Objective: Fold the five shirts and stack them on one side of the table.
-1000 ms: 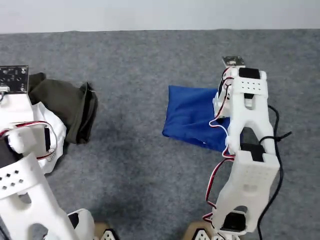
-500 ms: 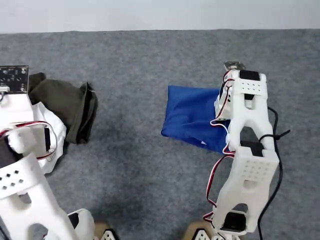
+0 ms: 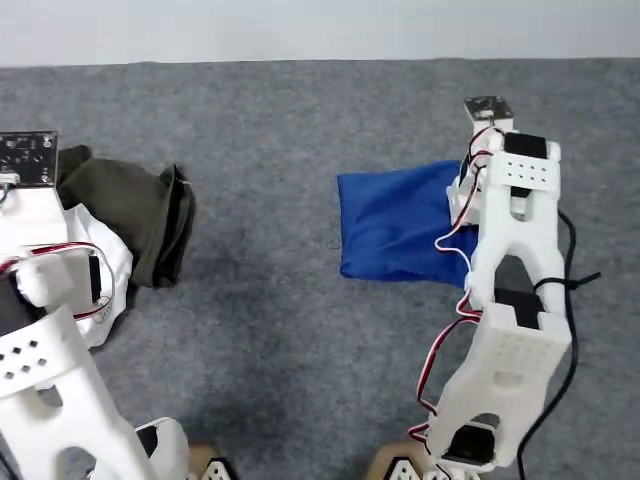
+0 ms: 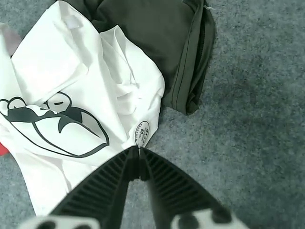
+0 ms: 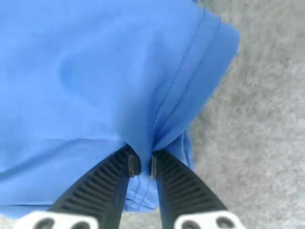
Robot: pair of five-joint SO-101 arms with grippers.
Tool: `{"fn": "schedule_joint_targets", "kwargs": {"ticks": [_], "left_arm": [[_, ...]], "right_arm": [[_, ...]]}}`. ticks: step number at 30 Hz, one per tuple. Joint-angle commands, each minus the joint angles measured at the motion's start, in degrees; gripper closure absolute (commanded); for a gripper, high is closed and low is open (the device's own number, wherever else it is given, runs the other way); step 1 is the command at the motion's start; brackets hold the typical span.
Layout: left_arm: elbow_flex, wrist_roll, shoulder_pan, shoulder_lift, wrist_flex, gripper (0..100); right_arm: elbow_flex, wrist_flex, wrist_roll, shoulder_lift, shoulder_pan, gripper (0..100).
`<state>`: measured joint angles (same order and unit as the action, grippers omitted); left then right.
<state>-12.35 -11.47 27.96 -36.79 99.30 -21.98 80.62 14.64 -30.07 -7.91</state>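
Note:
A folded blue shirt point(image 3: 395, 225) lies on the grey table right of centre. My right gripper point(image 5: 141, 165) is shut on a pinch of the blue shirt point(image 5: 109, 81) at its right edge, under the right arm point(image 3: 510, 200). At the left lie a dark olive shirt point(image 3: 130, 210) and a white printed shirt point(image 3: 100, 285), partly under the left arm point(image 3: 40, 340). My left gripper point(image 4: 139, 161) hangs shut well above the white shirt point(image 4: 62, 109), its tips pointing at the hem by a round label; the white shirt overlaps the olive one beyond.
A red scrap point(image 4: 3, 150) peeks out beside the white shirt. Grey carpet-like table surface point(image 3: 270, 320) lies between the two arms and along the far side point(image 3: 300, 100).
The right arm has pulled the blue shirt's held edge to the right and slightly away, straightening the shirt's outline. The left arm and the left pile have not moved.

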Motion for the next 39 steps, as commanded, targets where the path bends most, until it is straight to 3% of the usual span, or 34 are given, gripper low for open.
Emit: {"fn": "schedule_joint_targets", "kwargs": {"ticks": [1,12,18,24,33,39], "left_arm": [[0.22,-0.26,0.26,-0.44,1.05,99],[-2.33,-0.35,0.18,-0.79,0.00,99],[-5.23,-0.35,0.18,-0.88,-0.62,99],[-5.05,-0.44,0.18,-0.97,-0.62,99],[-4.97,-0.44,0.09,-0.97,-0.62,99],[-4.97,-0.44,0.00,-0.97,-0.62,99]], "right_arm": [[-2.81,2.59,0.00,1.10,-0.31,87.2],[-2.81,9.71,-2.02,1.19,-0.31,86.0],[-2.81,9.19,-1.76,1.45,-0.31,99.0],[-4.04,9.80,-1.49,2.33,-0.75,98.8],[-4.13,11.82,5.19,6.46,-4.53,98.8],[-4.13,6.73,6.95,2.59,-6.11,98.8]]}}
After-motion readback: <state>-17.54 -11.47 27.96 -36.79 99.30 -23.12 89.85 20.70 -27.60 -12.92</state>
